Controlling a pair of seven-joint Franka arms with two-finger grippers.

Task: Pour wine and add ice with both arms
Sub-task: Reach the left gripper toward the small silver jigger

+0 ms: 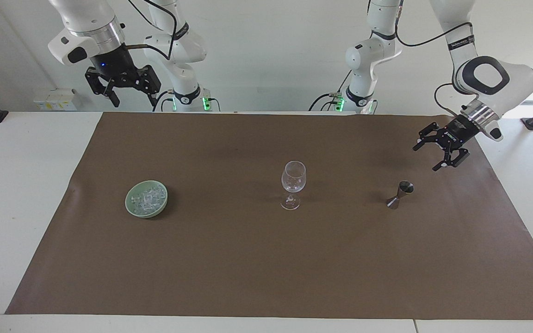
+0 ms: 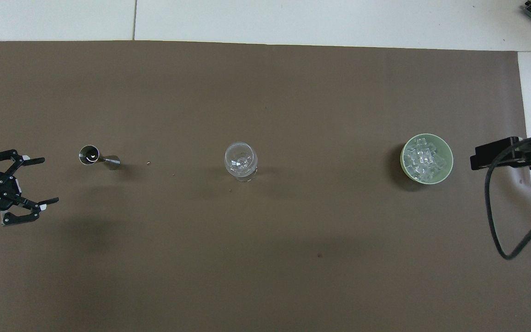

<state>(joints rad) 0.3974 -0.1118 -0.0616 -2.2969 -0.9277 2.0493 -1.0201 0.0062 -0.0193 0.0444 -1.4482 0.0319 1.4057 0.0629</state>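
Ice (image 1: pixel 146 200) (image 2: pixel 426 158) is heaped in a green bowl (image 1: pixel 132 209) (image 2: pixel 403 161) on the brown mat (image 1: pixel 229 259) (image 2: pixel 265 258), toward the right arm's end of the desk (image 1: pixel 12 194). A wine glass (image 1: pixel 293 184) (image 2: pixel 241 161) is set upright mid-mat, well apart from it, with a jigger (image 1: pixel 400 194) (image 2: pixel 97 157) toward the left arm's end. The left hand (image 1: pixel 434 157) (image 2: pixel 40 181) is held open over the mat near the jigger. The right hand (image 1: pixel 128 93) is held open, high over the mat's right-hand edge.
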